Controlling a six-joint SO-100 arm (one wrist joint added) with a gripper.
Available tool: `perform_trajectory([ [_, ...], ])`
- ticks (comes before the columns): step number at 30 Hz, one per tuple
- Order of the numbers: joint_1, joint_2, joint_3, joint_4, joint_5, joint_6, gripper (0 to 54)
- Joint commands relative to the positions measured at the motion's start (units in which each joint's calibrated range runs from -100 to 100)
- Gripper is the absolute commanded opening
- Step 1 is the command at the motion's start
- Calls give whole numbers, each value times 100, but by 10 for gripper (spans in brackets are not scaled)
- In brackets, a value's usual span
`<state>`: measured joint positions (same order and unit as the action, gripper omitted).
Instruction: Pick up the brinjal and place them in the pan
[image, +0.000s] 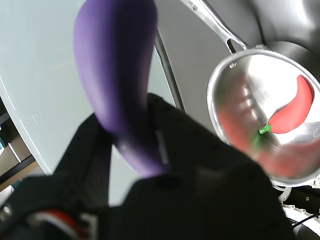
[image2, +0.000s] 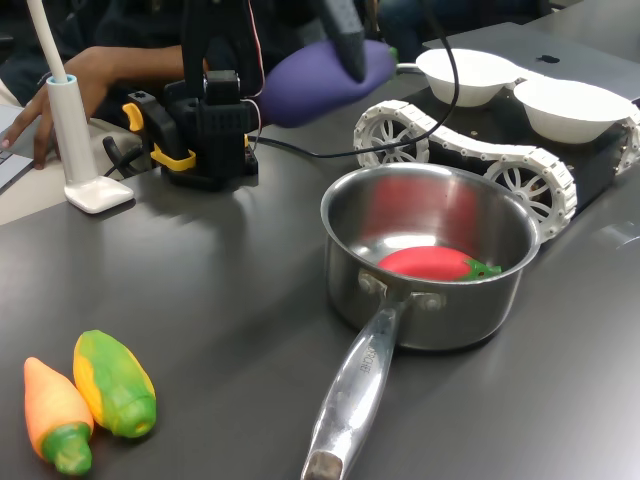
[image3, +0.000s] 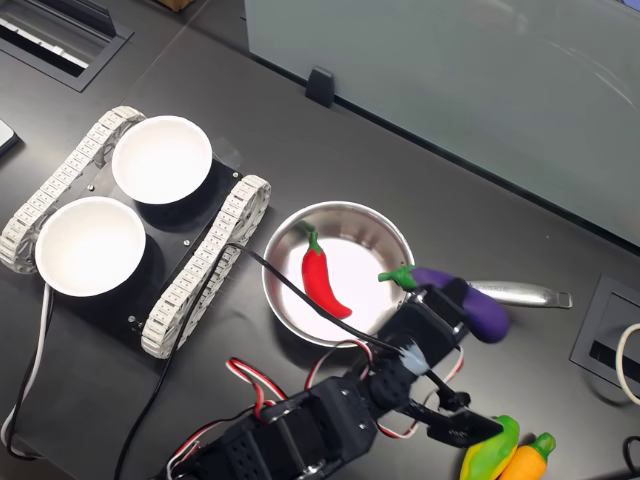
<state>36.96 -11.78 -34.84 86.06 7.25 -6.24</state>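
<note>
The glossy purple toy brinjal is clamped crosswise in the black jaws, held aloft beside the shiny steel pan rim — apparently not yet over the bowl. It looks light, rigid and slick; the mid-body hold suits, though it may pivot.

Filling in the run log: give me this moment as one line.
claw: shut on brinjal | brinjal: lifted, at pan rim, handle side | pan: holds red chilli | release: not yet
</note>
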Motion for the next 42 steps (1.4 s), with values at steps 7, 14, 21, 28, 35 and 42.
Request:
perform_trajectory([
  [7, -577, -1061, 826, -909, -186, 271, 0],
  [14, -967, -1365, 1699, -1386, -151, 440, 0],
  [21, -1575, -1559, 2598, -1779, -151, 641, 0],
  [28, -2183, -1770, 3398, -2145, -210, 835, 0],
  [35, -2687, -1947, 4125, -2521, -264, 1061, 0],
  [42, -2882, -2124, 4852, -2870, -298, 1103, 0],
])
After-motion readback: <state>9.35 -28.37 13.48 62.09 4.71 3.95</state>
